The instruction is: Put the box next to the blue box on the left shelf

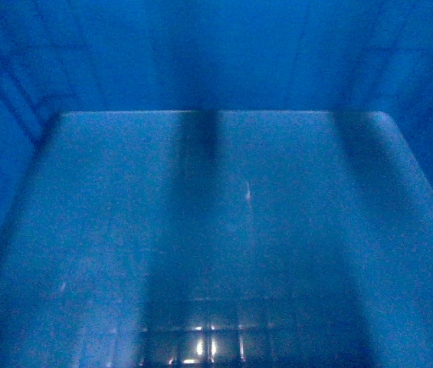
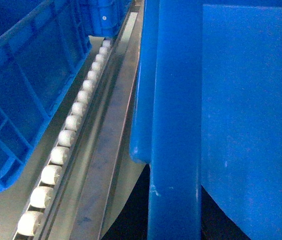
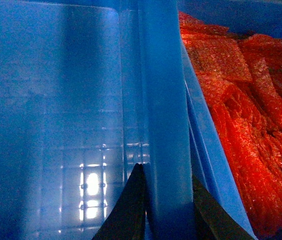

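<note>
Head view was filled by the inside of the box [image 1: 224,230]: glossy blue floor with a faint square grid, light glints near the bottom edge, far wall rising at the top; no pincer showed there.

Right pincer [image 3: 166,210]: two dark fingers [image 3: 128,210] straddled the box's right wall, one inside against the floor side, one outside; narrow gap, closed onto the rim. Just beyond that wall sat another blue crate [image 3: 215,165] packed with red-orange bubble wrap sheets [image 3: 250,125], walls near touching.

Left wrist view: box's left wall, seen along its rim, and the box's inside filled the right half; left pincer's two dark fingers showed at the bottom edge, straddling that wall, closed onto it. Beside it ran the left shelf [image 2: 76,115]: a row of white rollers between grey rails; a second ribbed blue box [image 2: 26,90] sat over the rollers on the left, apart from the held box.
</note>
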